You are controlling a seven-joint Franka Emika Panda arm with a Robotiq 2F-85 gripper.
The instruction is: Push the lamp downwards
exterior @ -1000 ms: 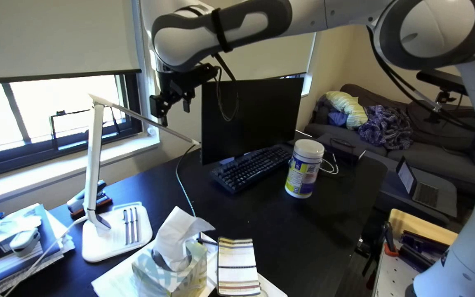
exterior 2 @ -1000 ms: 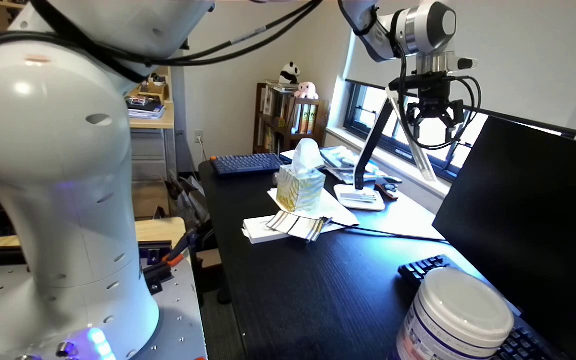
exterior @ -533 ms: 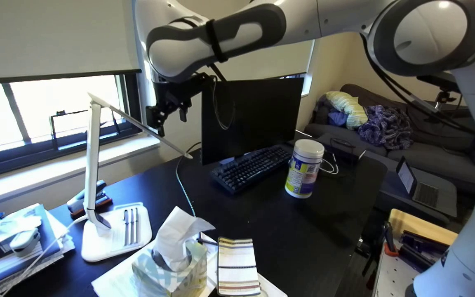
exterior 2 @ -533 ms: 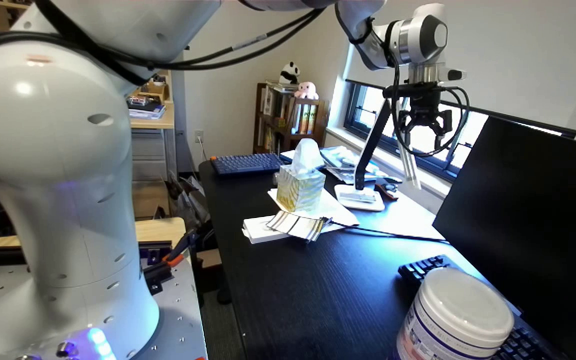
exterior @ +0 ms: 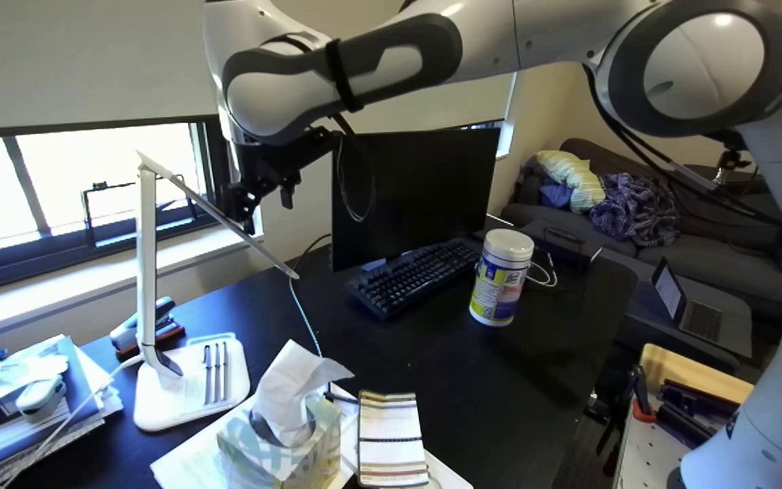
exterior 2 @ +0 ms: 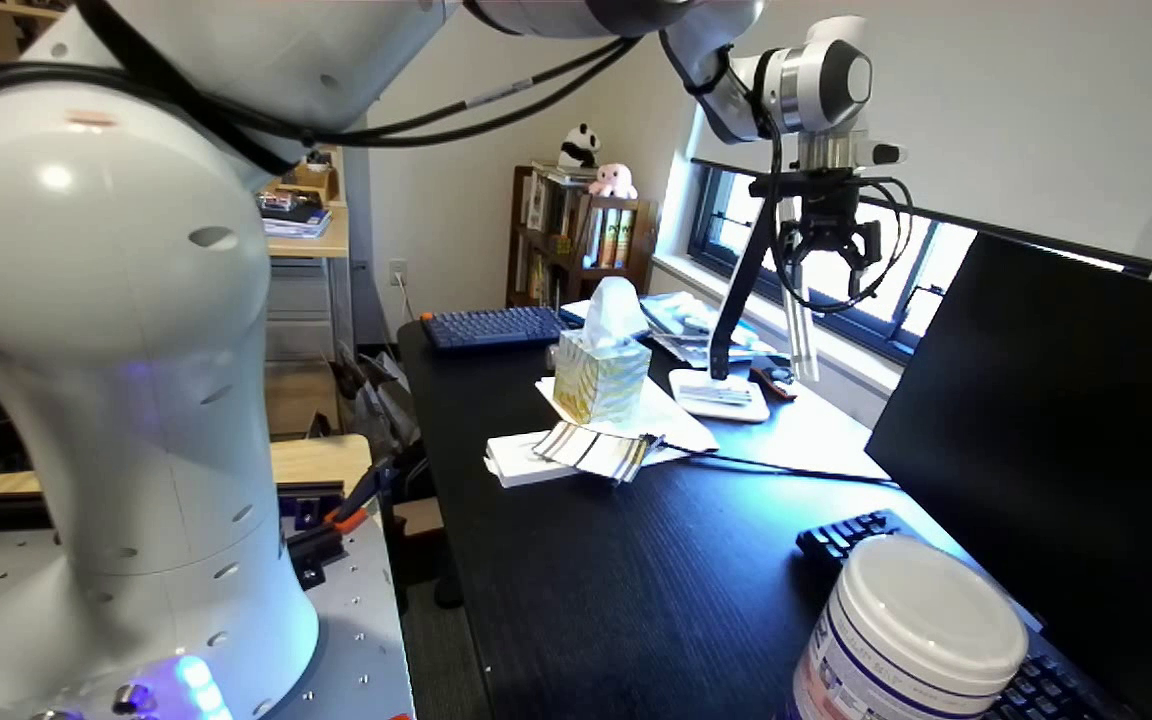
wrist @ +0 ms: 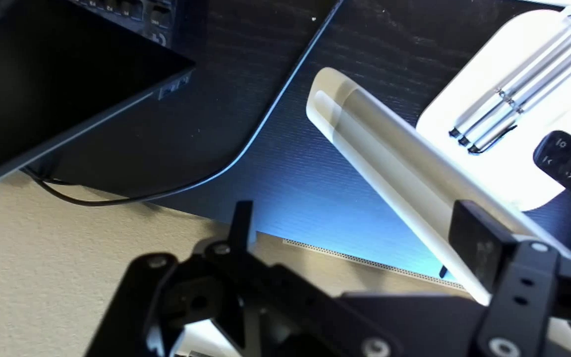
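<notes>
black, jointed gripper fingers (wrist: 479, 243) are standing wide apart, the one at four o'clock in the wrist view overlapping the thin light bar (wrist: 409, 173) of the slim white desk lamp (exterior: 146, 272), contact unclear. the bar is pointing toward half past ten, the flat white base (wrist: 508, 153) resting on the black desk (wrist: 226, 119) at two o'clock.

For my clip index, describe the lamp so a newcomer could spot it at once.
In an exterior view, find the black desk and the dark monitor on it. Left of the monitor in that picture, before the window, stands the white lamp. Unlike the squat tissue box nearby, it has a tall thin stem and a long bar slanting down from its top.
</notes>
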